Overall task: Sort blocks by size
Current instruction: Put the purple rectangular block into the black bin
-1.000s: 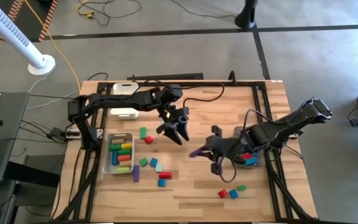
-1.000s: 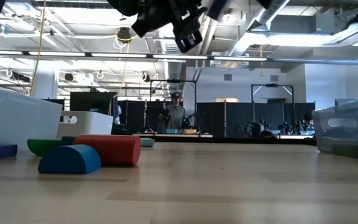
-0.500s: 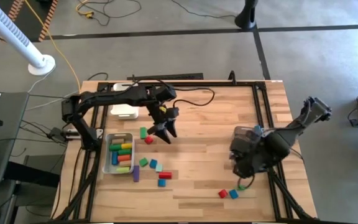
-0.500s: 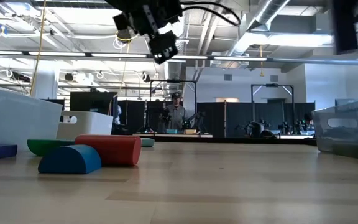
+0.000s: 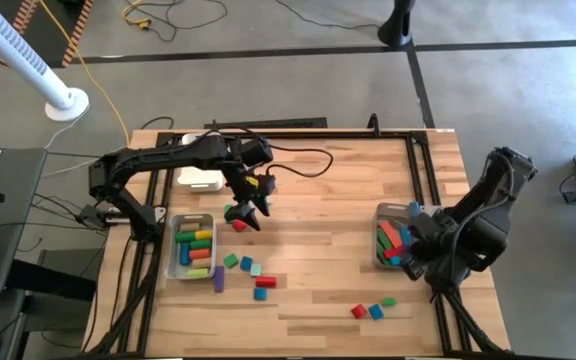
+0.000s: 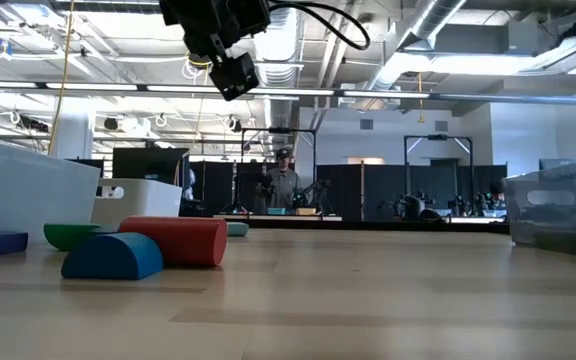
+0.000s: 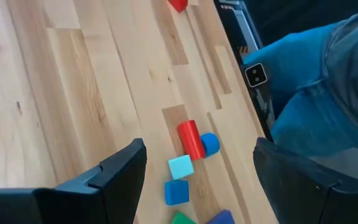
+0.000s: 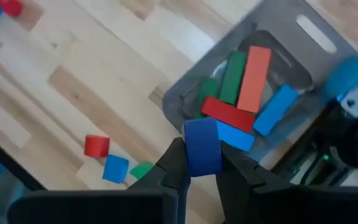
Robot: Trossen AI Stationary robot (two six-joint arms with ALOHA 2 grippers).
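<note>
My right gripper (image 8: 199, 163) is shut on a dark blue block (image 8: 202, 146) and hangs over the clear bin (image 5: 382, 213) at the table's right, which holds green, red and blue bars. My left gripper (image 5: 249, 211) stands open above the table, beside a loose green block (image 5: 230, 212) and a red one (image 5: 238, 226). Its wrist view looks past the spread fingers at a red cylinder (image 7: 191, 139) and blue and teal cubes lying on the wood. The low view shows my left gripper (image 6: 230, 70) high above the table. My right gripper pinches the dark blue block by its two opposite sides (image 8: 191, 163) between the two fingers. The fingers point steeply down. The block sticks out past the fingertips, lifted clear above the bin's near corner.
A second bin (image 5: 172, 263) with coloured bars stands at the left, loose blocks (image 5: 253, 272) beside it. Three small blocks (image 5: 373, 310) lie near the front right. A white tray (image 5: 199, 181) sits at the back left. A person in blue (image 7: 328, 99) stands beyond the table edge.
My right gripper, still shut on the blue block, has swung from the table's middle toward the right edge and turned about, ending over the right bin. My left gripper has drifted toward the table's left edge and tipped downward, staying open.
</note>
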